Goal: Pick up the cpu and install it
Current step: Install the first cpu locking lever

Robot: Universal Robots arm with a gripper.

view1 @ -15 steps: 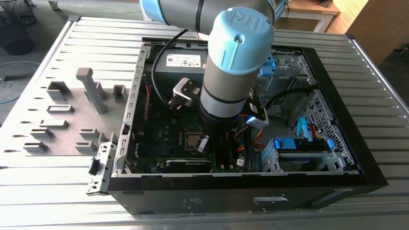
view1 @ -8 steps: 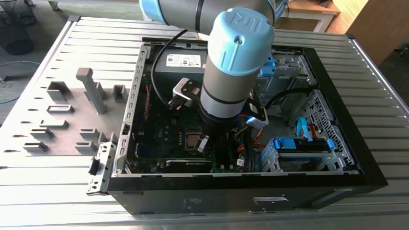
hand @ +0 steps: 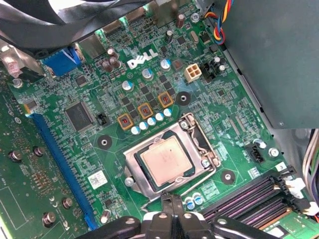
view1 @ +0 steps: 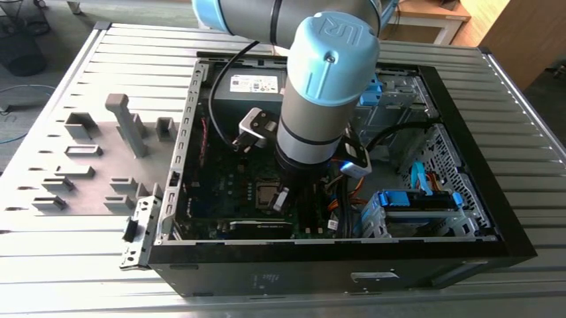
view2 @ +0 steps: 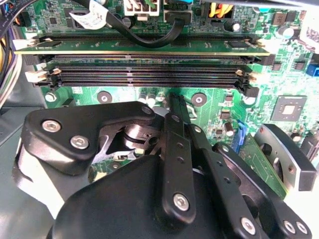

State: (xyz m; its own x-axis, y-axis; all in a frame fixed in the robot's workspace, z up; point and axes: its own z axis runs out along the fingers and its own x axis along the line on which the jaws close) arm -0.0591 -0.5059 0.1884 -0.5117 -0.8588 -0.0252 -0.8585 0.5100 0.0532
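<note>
We see an open desktop computer case (view1: pixel 495 218) lying on its side on a slatted metal counter (view1: pixel 71 265), with one robot arm (view1: pixel 323 79) reaching down into it from above. In the exterior view the gripper (view1: pixel 281 199) sits low over the green motherboard (view1: pixel 234 182), close to the socket area.

In the first wrist view the cpu (hand: pixel 167 160), a small flat square chip with a dull silvery top, lies inside its socket on the motherboard. The silvery metal socket bracket (hand: pixel 199 144) frames it, and the chip looks square to that frame, with no corner visibly raised. The dark power supply box (hand: pixel 274 59) rises just past the board's edge, and a long blue expansion slot (hand: pixel 60 159) runs along the opposite side of the socket.

The jaws appear drawn together, their two black fingers nearly touching, and they hold nothing that we can see. The fingertips (hand: pixel 172 201) hover just beside the edge of the socket, apart from the chip. In the second wrist view the same black linkage sits in front of the memory slots (view2: pixel 144 74), one of which carries a memory stick.

We judge the chip is already placed, so the work now is about seating. To do this well we would keep any contact light and straight down, stay off the delicate socket lever and nearby capacitors, and avoid dragging sideways across the chip.
</note>
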